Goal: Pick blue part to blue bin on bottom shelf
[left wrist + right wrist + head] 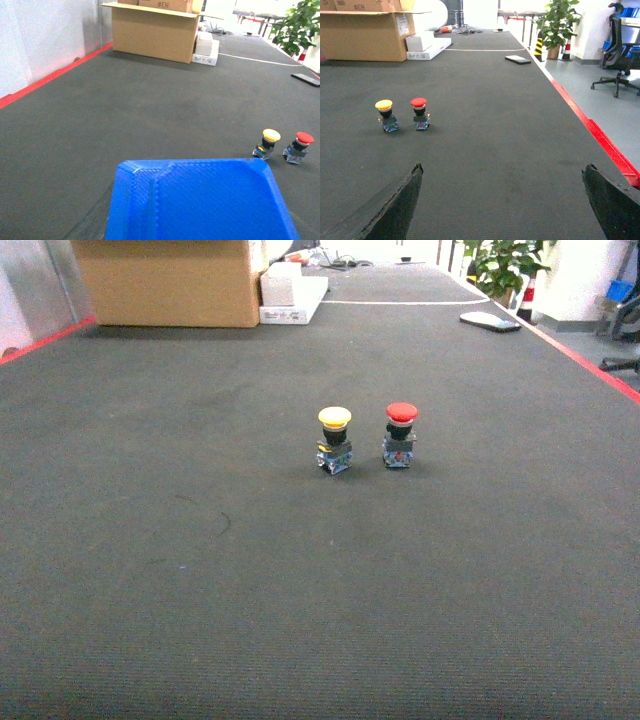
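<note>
My right pincer (502,210) hangs low over the dark mat (200,570), its fingers (395,210) spread wide with nothing between them; my left pincer holds a blue tray-like thing (200,200), which fills the bottom of the left wrist view, close under that camera.

No bottom shelf in any view; besides the blue tray-like thing, only a yellow push-button (334,440) and a red push-button (399,435) standing upright side by side, mid-mat, near each other but apart.

Risks, as I judge it: going for the buttons by mistake, since they're the only small items around; taking the blue tray for the bin; knocking a button over while turning to search.

Writing: the cardboard box (155,30) at the far left shows "#3H" or similar, seemingly upside down, not fully legible; the white boxes (206,50) beside it too small to read.
</note>
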